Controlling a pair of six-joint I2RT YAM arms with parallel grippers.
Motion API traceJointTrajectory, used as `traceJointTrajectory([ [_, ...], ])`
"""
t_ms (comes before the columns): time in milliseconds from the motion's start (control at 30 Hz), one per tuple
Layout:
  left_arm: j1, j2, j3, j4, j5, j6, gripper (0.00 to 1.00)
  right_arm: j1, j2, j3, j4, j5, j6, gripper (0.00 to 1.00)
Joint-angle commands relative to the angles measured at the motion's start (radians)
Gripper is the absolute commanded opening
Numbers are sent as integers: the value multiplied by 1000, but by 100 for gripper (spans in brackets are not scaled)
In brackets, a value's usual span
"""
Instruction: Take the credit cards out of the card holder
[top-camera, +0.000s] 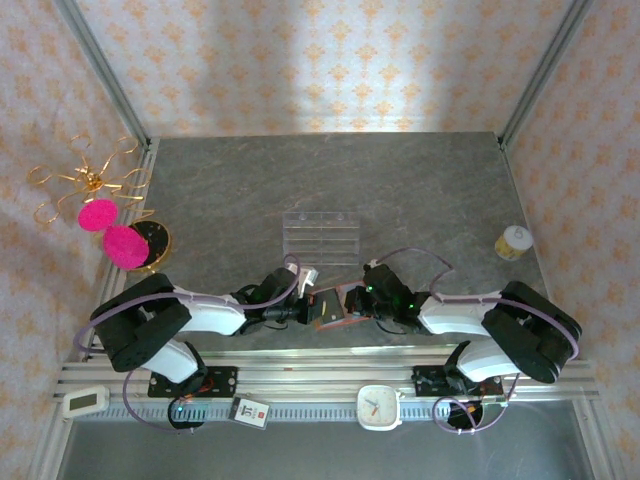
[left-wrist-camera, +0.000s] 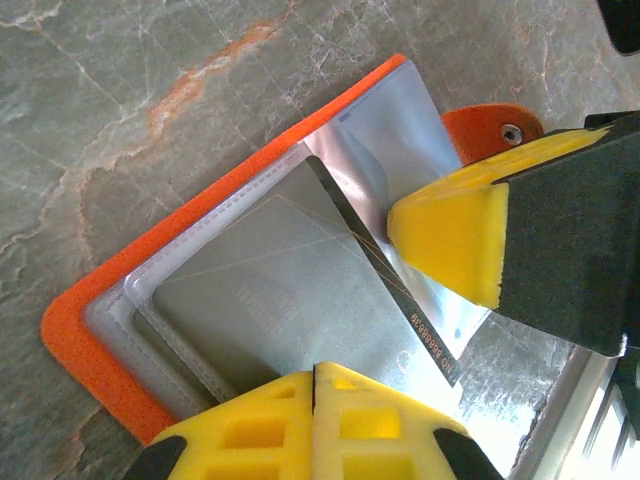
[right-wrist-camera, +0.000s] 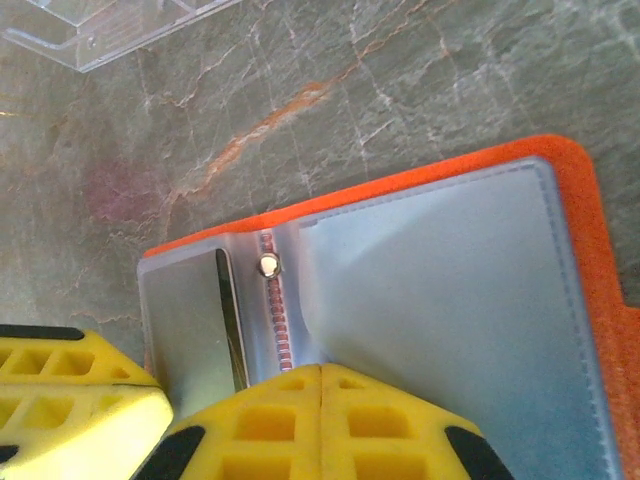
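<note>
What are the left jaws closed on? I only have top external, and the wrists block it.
Observer: On the left wrist view, the left jaws are shut on a black card with a number printed along its edge. It lies askew in the clear sleeves of the orange card holder.
Operator: And the right jaws?
Observer: On the right wrist view, they are shut on the holder's grey-blue lining at the stitched fold, just below a metal snap stud.
Operator: Closure tab?
Observer: Undone. The orange tab with its snap sticks out past the holder's edge.

Orange card holder (left-wrist-camera: 68, 345) with grey-blue lining on grey, rust-veined marbled table (left-wrist-camera: 100, 120).
</note>
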Motion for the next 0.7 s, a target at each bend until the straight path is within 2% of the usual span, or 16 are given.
traceJointTrajectory([
  [0, 7, 41, -17, -53, -42, 15, 0, 0, -29, -34, -16, 0, -36, 5],
  [300, 10, 98, 0, -44, -33, 29, 0, -19, -25, -56, 71, -107, -41, 13],
  [667, 12, 117, 6, -45, -18, 39, 0, -19, 15, -57, 147, -169, -33, 11],
])
